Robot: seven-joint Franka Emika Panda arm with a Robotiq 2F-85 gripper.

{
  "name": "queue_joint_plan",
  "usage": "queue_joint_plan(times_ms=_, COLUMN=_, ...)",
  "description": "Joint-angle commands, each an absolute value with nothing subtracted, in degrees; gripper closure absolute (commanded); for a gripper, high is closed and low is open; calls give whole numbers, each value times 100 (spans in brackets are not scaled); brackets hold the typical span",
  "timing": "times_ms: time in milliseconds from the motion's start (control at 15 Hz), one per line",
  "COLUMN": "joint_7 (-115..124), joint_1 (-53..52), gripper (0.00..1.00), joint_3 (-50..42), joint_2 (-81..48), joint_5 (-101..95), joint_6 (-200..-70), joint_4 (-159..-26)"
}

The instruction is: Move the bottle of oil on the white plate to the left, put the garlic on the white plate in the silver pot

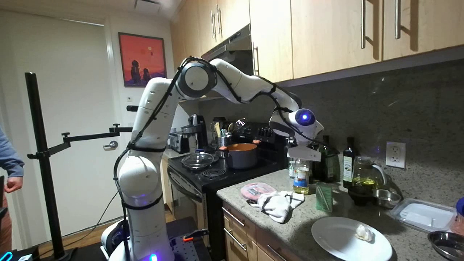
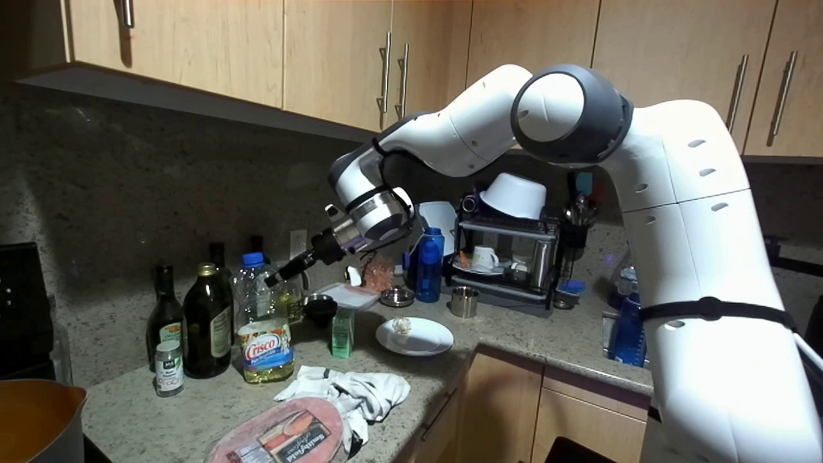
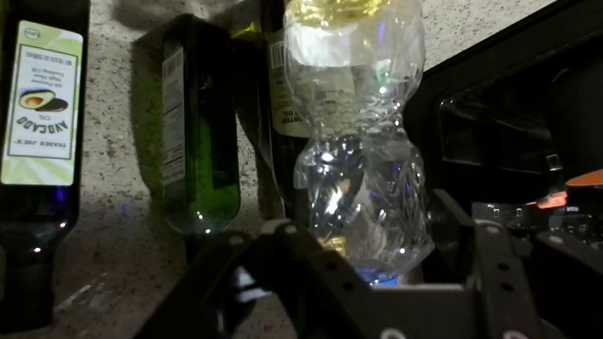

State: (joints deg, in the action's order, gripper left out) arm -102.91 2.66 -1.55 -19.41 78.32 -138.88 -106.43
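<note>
The bottle of oil (image 1: 301,177) is a large clear bottle with a blue cap and some yellow oil low down. It stands upright on the counter in both exterior views (image 2: 265,347). My gripper (image 2: 273,281) is at its upper part. In the wrist view the gripper (image 3: 367,207) has a finger on each side of the bottle (image 3: 355,113), touching its creased clear wall. The white plate (image 1: 333,235) lies on the counter with the garlic (image 1: 363,232) on it. They also show in an exterior view: plate (image 2: 427,337), garlic (image 2: 402,326). A grey pot (image 1: 242,159), orange inside, stands on the stove.
Dark slim bottles (image 2: 209,321) and a small white-labelled jar (image 2: 169,368) stand close beside the oil bottle. A green box (image 1: 324,198), a white towel (image 1: 279,204) and a pink meat package (image 2: 283,437) lie around it. A glass pitcher (image 1: 364,174) stands by the wall.
</note>
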Motion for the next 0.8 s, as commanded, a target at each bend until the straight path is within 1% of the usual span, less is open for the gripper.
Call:
queue_joint_plan(times_ms=0, joint_7=-10392, joint_1=284, gripper=61, joint_3=-64, joint_2=-1959, joint_5=8040, joint_6=-13963, joint_4=-10449)
queue_joint_plan(times_ms=400, joint_7=-10380, joint_1=273, gripper=61, joint_3=-41, joint_2=-1933, joint_5=8041, joint_6=-13924, joint_4=-10503)
queue_joint_plan(times_ms=467, joint_7=-10372, joint_1=277, gripper=53, joint_3=-40, joint_2=-1927, joint_5=8037, joint_6=-13908, joint_4=-10518)
queue_joint_plan(times_ms=533, joint_7=-10350, joint_1=274, gripper=12, joint_3=-43, joint_2=-1901, joint_5=8010, joint_6=-13901, joint_4=-10546)
queue_joint_plan(times_ms=600, joint_7=-10354, joint_1=271, gripper=13, joint_3=-46, joint_2=-1873, joint_5=7993, joint_6=-13908, joint_4=-10575)
queue_joint_plan(times_ms=667, joint_7=-10365, joint_1=272, gripper=11, joint_3=-47, joint_2=-1863, joint_5=7997, joint_6=-13910, joint_4=-10589)
queue_joint_plan(times_ms=733, joint_7=-10364, joint_1=276, gripper=5, joint_3=-48, joint_2=-1834, joint_5=8000, joint_6=-13902, joint_4=-10612)
